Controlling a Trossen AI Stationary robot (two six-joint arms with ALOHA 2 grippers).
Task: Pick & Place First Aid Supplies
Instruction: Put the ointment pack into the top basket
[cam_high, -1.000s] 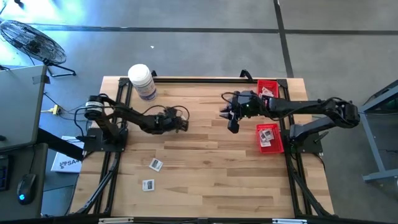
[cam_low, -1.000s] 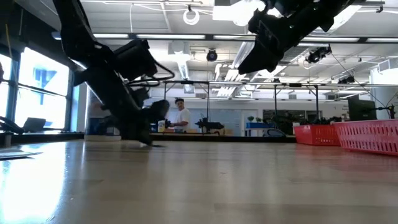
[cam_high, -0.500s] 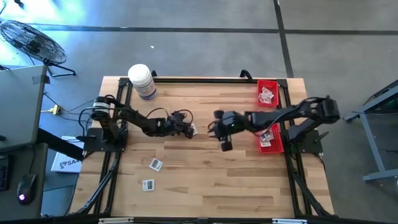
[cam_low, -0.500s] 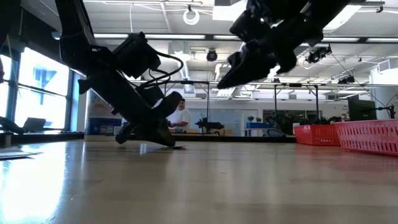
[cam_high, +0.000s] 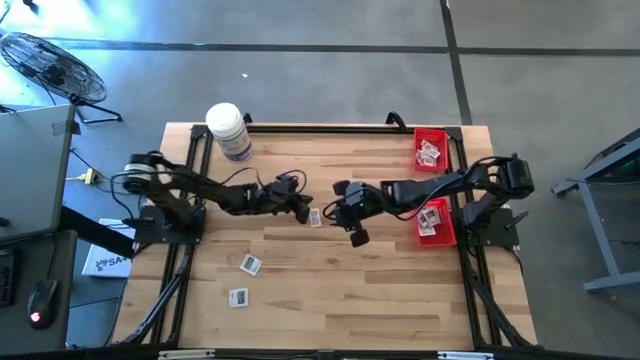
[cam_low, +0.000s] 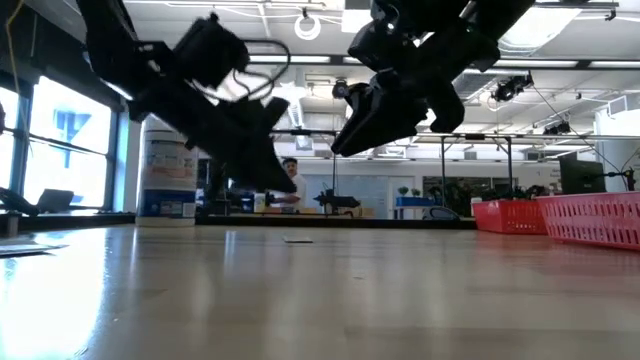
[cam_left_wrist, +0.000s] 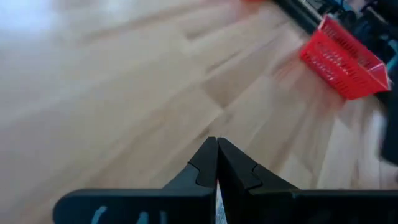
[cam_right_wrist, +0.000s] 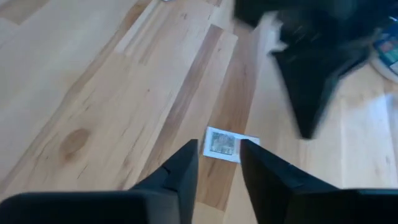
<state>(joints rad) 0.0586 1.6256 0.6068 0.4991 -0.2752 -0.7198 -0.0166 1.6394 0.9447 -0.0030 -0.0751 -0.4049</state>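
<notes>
The right claw (cam_high: 343, 208) hangs over the middle of the table (cam_high: 330, 290) with its fingers (cam_right_wrist: 180, 171) parted a bit, and in its own wrist view you can see straight through the gap to one small white packet (cam_right_wrist: 222, 143) lying flat on the wood. In the overhead view that packet (cam_high: 316, 217) sits between the two claws, just beside the tip of the left claw (cam_high: 303, 209), which is pinched fully shut on nothing, its fingers (cam_left_wrist: 216, 167) pressed together and empty. Nothing is held by either arm right now. Two more packets lie well apart from this one toward the front left of the table, one (cam_high: 250, 264) a little farther in and one (cam_high: 238, 297) nearer the edge. Over on the right side are two red baskets, the far basket (cam_high: 431, 149) and the near basket (cam_high: 432, 221), both with packets already in them, so I'd guess that's where this one goes. A big white jar (cam_high: 229, 131) stands at the back left corner, not part of the job. Handling-wise, these things look paper thin, super light and kinda floppy, and lying dead flat means there's barely any edge to grab. I'd come straight down with the fingers straddling it and pinch across two opposite sides, pressing right against the table; it could easily skid or just slip out.
</notes>
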